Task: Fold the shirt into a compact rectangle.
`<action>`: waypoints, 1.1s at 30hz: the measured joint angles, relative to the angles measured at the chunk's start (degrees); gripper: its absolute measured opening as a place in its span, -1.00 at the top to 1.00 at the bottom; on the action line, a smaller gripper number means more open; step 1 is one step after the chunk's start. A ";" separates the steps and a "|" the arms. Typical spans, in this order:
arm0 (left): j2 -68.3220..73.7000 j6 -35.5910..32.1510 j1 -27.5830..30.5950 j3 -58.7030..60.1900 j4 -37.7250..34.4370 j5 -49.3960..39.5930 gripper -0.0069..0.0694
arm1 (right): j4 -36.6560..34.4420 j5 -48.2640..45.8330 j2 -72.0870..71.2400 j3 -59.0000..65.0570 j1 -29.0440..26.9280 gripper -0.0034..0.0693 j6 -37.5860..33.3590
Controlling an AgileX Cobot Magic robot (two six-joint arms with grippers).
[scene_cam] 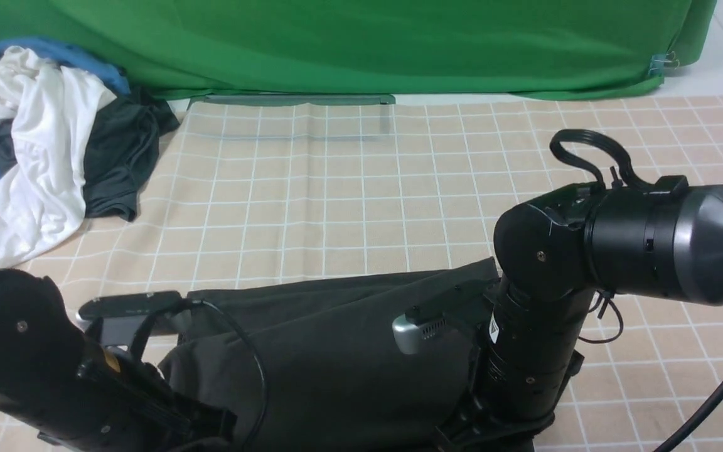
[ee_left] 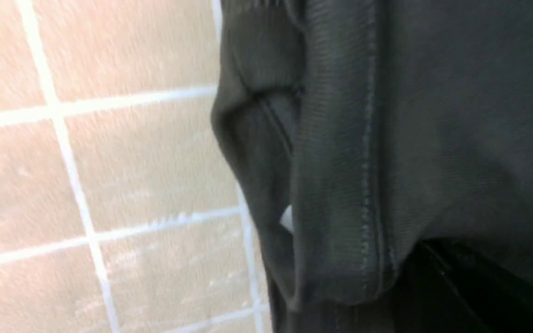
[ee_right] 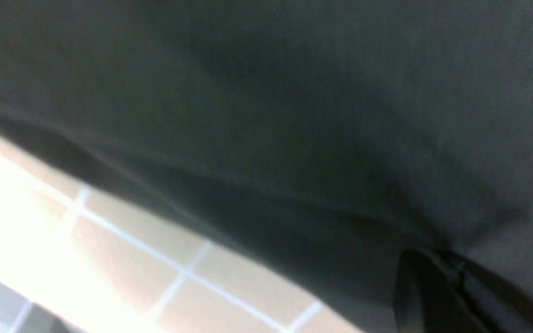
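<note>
While left tool (ee_left: 454,282) and right tool (ee_right: 430,296) each clamp tight on it, shirt (scene_cam: 336,358) stretches between both arms, near side of tabletop (scene_cam: 349,207) (white scrap (ee_left: 287,217) by hem, unreadable).

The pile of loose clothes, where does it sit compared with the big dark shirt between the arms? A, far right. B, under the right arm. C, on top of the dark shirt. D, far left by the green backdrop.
D: the pile of clothes lies at the far left near the green backdrop, apart from the shirt at the near edge.
</note>
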State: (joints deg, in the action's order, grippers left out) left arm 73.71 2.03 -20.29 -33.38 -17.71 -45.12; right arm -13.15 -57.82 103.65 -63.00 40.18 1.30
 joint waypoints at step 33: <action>1.71 -15.46 -0.04 2.25 -14.50 6.76 0.77 | -9.80 9.52 -0.98 1.28 2.45 0.81 -2.79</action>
State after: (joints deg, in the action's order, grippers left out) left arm 75.42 -13.43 -20.33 -31.13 -32.21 -38.37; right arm -22.94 -48.30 102.67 -61.72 42.63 -1.49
